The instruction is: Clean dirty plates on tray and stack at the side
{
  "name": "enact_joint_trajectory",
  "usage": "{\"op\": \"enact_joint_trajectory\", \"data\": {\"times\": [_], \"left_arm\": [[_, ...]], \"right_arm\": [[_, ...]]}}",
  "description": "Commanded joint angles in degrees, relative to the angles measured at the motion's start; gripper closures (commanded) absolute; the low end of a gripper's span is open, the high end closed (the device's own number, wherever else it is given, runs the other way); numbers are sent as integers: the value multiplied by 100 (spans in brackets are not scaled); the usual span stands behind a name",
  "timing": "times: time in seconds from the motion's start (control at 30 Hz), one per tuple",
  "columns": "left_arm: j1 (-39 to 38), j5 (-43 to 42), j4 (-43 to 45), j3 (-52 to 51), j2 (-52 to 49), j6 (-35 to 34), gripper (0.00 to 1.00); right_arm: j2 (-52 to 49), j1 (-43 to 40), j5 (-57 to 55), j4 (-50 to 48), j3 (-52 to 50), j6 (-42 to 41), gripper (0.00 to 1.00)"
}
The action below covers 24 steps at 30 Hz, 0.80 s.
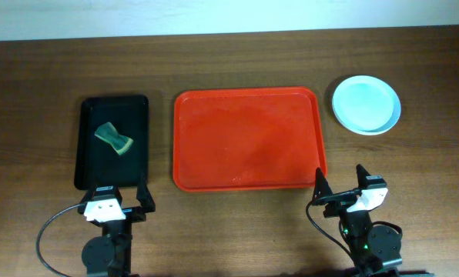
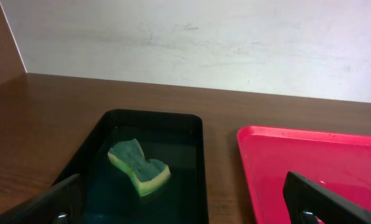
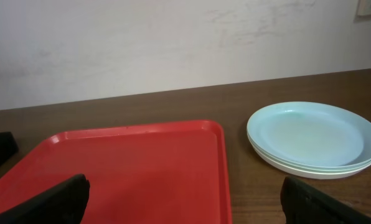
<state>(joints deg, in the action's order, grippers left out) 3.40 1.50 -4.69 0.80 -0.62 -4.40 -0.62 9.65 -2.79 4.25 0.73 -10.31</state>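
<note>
The red tray [image 1: 249, 138] lies in the middle of the worktop. There is nothing on it. I can see only its bare red floor and its rim.

The plates [image 1: 366, 105] are off the tray. They sit in one neat pile toward the far right corner of the worktop, just beside the tray's right rim but not touching it. From the right wrist view I can count three of them, one on top of the other. The pale blue one is on top and a white one is at the bottom. The top plate looks clean, with no teal marks on it. I cannot see the faces of the two plates under it.

A green and yellow sponge [image 1: 114, 138] lies inside a black tray [image 1: 114, 101] on the left side of the worktop. Nothing is touching it.

The left gripper [image 1: 115, 198] waits at the near edge, in front of the black tray. Its fingers are spread wide apart and hold nothing. The right gripper [image 1: 340, 183] waits at the near edge too, by the near right corner of the red tray. Its fingers are also wide apart and empty.

I think the job looks finished, or very nearly. No plate is left on the red tray, the pile is made at the side, and the sponge is put down. I see nothing more to do.
</note>
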Motion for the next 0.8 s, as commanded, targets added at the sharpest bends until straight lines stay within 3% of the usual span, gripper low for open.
{"op": "enact_joint_trajectory", "data": {"times": [0.0,0.27,0.63,0.77], "left_arm": [[24,-63,-13,-28,33,-94,1],[24,-63,-13,-28,33,-94,1],[24,-63,-13,-28,33,-94,1],[24,-63,-13,-28,33,-94,1]], "right_arm": [[42,46,-48,24,-42,44,2],[44,-179,-66,26,-42,76,2],[44,-892,-52,46,-42,1759,1],[44,-892,-46,48,-42,1735,1]]}}
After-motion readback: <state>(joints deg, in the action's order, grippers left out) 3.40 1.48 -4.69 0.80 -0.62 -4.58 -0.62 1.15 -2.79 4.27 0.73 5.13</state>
